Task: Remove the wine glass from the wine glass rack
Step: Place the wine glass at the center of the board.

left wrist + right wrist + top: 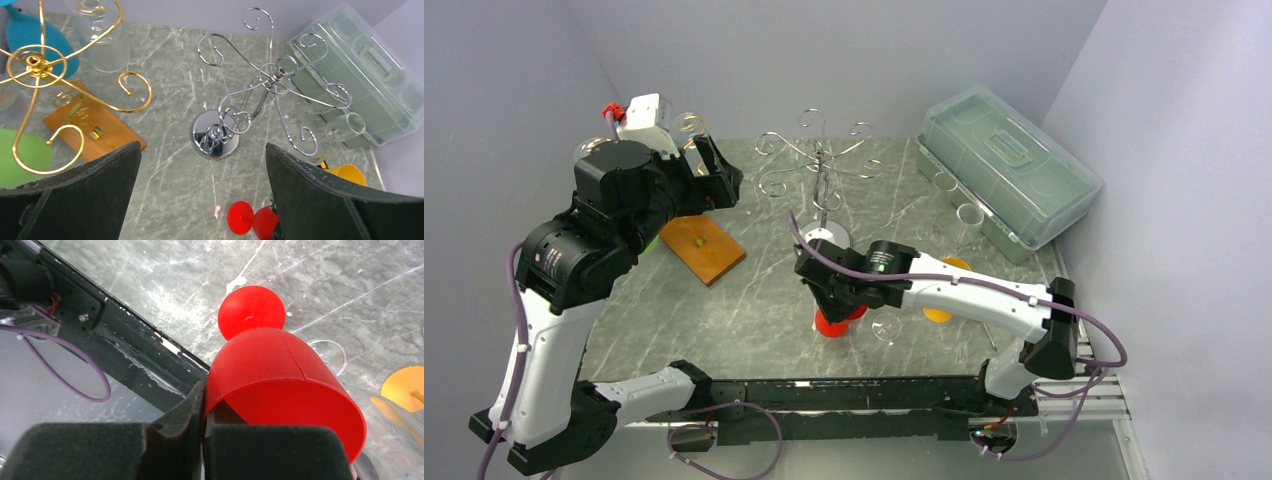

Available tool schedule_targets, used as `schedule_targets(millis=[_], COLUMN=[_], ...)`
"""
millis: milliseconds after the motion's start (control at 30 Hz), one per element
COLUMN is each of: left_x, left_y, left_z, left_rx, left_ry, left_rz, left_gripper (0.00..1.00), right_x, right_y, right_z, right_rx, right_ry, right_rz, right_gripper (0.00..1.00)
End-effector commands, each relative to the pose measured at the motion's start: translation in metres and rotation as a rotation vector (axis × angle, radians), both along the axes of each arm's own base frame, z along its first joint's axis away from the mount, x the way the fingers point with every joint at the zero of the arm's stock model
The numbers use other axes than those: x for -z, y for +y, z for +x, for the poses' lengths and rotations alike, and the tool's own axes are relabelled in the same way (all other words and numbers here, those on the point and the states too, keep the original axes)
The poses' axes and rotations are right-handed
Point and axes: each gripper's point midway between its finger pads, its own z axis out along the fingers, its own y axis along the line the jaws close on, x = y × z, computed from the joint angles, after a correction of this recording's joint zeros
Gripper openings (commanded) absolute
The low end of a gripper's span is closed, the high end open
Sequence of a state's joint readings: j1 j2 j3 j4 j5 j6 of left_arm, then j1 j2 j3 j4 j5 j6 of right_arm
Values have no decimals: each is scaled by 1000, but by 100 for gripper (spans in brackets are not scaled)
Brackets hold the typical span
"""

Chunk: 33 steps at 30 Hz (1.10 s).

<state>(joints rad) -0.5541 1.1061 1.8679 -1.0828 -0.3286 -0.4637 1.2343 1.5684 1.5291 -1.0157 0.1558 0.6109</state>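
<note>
- The left gripper [715, 176] is raised above the far left of the table [754, 310]. Its jaws are spread wide and hold nothing.
- In the left wrist view its two dark fingers [85, 195] frame the scene. The gold rack [35, 62] curls outside and beyond the left-hand finger, standing on a wooden base [704, 248].
- The silver rack [272, 80] stands beyond the open gap between those jaws. Its mirrored round foot [215, 135] sits on the marble, closer to the gap than its hooks are.
- The right gripper [204, 415] is low over the near middle of the table, its jaws pinching the red wine glass [280, 375].
- The jaws grip the bowl wall at the rim. One finger is on the outside and the other appears to be inside the mouth.
- The glass hangs on neither rack. It is tipped over, with its red base [251, 310] pointing away from the jaws toward the table. The views do not show whether that base touches the marble.
- A clear glass [327, 350] lies just past the red bowl, on the right-hand side of the jaws.
- A yellow glass [407, 387] lies farther out on that same side.
- A clear lidded box [1009, 165] sits at the far right of the table, well apart from both sets of jaws.
</note>
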Motion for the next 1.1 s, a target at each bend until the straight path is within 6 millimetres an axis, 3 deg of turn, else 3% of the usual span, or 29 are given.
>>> schedule_targets(millis=[0,433,733,1067], left_x=[-8,-1,5,1], left_y=[16,31,30,31], left_z=[2,2,6,10], left_rx=[-62,-119,-125,-142], left_ry=[-48,-50,-41,-31], left_rz=[46,100,115,122], left_gripper=[99,99,99,99], right_x=[0,36,35,0], right_y=[6,16,16,10], right_z=[1,-2,-1,4], right_rx=[-33,-75,-66,-38], right_ry=[-23,19,11,-48], right_rz=[-19,-119,-109,-32], right_gripper=[0,0,25,56])
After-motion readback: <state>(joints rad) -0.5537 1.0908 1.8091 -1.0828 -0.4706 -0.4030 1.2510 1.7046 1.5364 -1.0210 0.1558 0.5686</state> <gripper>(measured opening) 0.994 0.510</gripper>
